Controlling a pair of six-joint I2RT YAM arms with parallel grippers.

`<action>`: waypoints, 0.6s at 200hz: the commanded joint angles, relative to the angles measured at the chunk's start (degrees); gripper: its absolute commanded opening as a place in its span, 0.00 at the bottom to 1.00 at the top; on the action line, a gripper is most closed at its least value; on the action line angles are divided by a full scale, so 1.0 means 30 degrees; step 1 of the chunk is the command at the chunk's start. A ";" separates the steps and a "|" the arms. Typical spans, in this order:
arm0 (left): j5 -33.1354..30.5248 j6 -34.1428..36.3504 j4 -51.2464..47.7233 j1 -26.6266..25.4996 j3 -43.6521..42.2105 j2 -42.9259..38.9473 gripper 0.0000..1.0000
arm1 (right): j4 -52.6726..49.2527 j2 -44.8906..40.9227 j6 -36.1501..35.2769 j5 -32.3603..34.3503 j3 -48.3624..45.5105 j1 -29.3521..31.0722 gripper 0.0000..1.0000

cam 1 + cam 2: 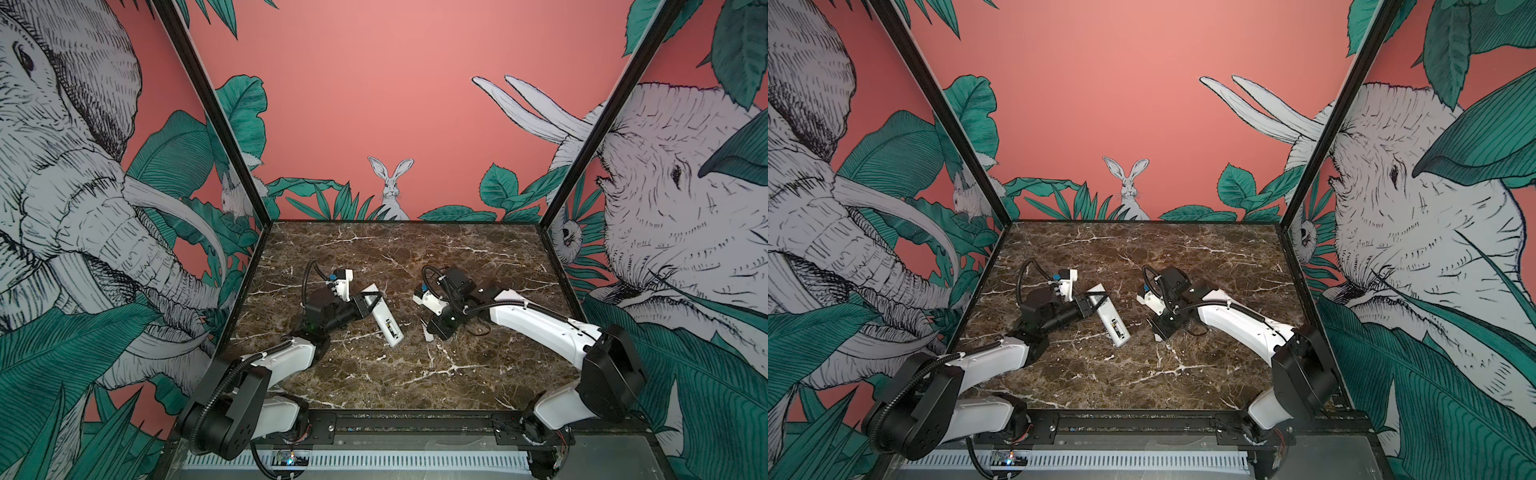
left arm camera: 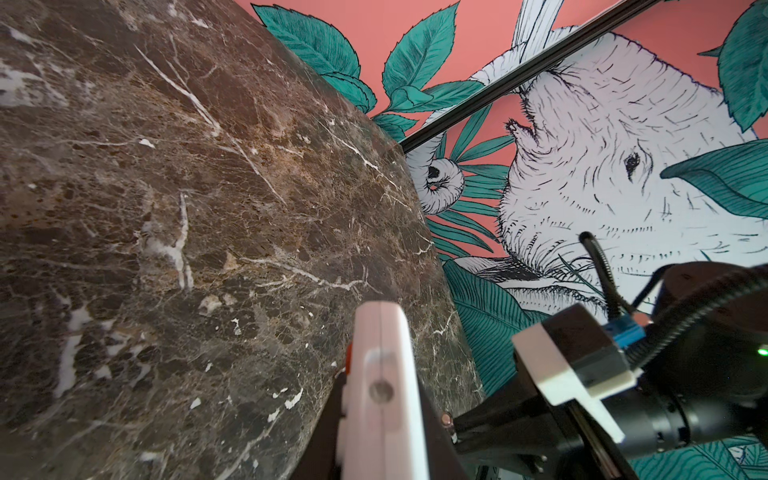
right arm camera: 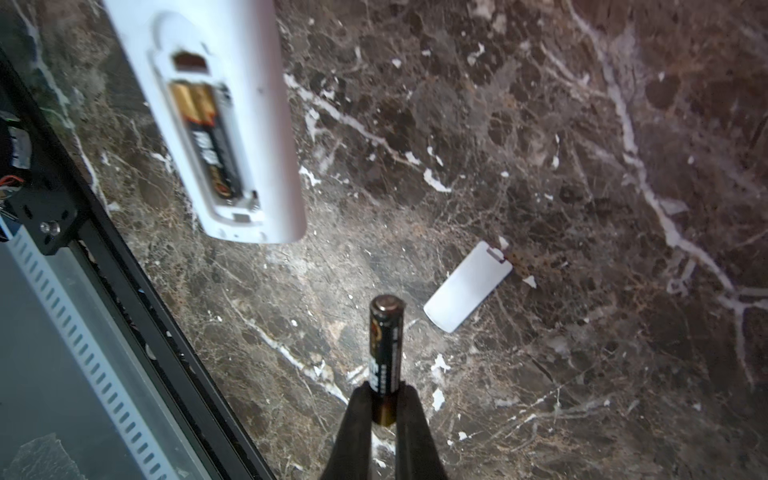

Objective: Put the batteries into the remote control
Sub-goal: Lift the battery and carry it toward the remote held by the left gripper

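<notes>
Right gripper (image 3: 384, 399): jaws narrow, pinching a battery (image 3: 385, 353) by its lower end. The rest sticks out past the fingertips, metal cap end out front. Left gripper (image 1: 369, 298): clamped tight on the remote (image 1: 384, 320) across its far half; the wrist view shows the remote's edge btwn the dark fingers (image 2: 436, 449). Remote is back-side up, angled, left of centre in both top views, w/ its compt open at the near end. Second battery (image 3: 208, 137) lies in that compt, gold end toward the remote's middle; the slot next to it looks bare white. Loose cover (image 3: 467, 286) lies flat on the table, near the held battery's tip, apart from the remote.

Surface: table (image 1: 415, 374) is dark brown marble w/ white veins, glossy. Black rail (image 1: 415, 419) runs along the front edge, w/ a white slotted strip (image 1: 415, 459) below it. Black posts (image 1: 210, 112) stand at the back corners.

Room: pink walls (image 1: 374, 83) w/ green leaves (image 1: 241, 112), an elephant (image 1: 62, 187) on the left wall, a rhino on the right wall, a rabbit (image 1: 390, 187) on the back wall.

Count: 2 arms (image 1: 540, 324), 2 grippers, 1 remote, 2 batteries (1 held, 1 in compt), 1 cover.
</notes>
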 commanded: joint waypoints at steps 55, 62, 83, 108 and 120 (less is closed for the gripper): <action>0.0245 -0.0987 0.3101 0.0095 -0.0354 0.1024 0.00 | -0.0829 0.1929 0.0314 -0.0800 0.2905 0.1597 0.02; 0.0211 -0.1123 0.3370 0.0097 -0.0419 0.1168 0.00 | -0.0900 0.2256 0.0306 -0.0843 0.3154 0.1693 0.02; 0.0050 -0.1487 0.4156 0.0097 -0.0640 0.1512 0.00 | -0.1324 0.2801 0.0240 -0.0941 0.4121 0.1899 0.02; 0.0013 -0.1888 0.5068 0.0081 -0.0853 0.1955 0.00 | -0.2076 0.3472 0.0083 -0.0895 0.4817 0.2018 0.02; -0.0013 -0.2042 0.5398 0.0096 -0.0960 0.2111 0.00 | -0.2339 0.3732 -0.0036 -0.0868 0.5037 0.2070 0.02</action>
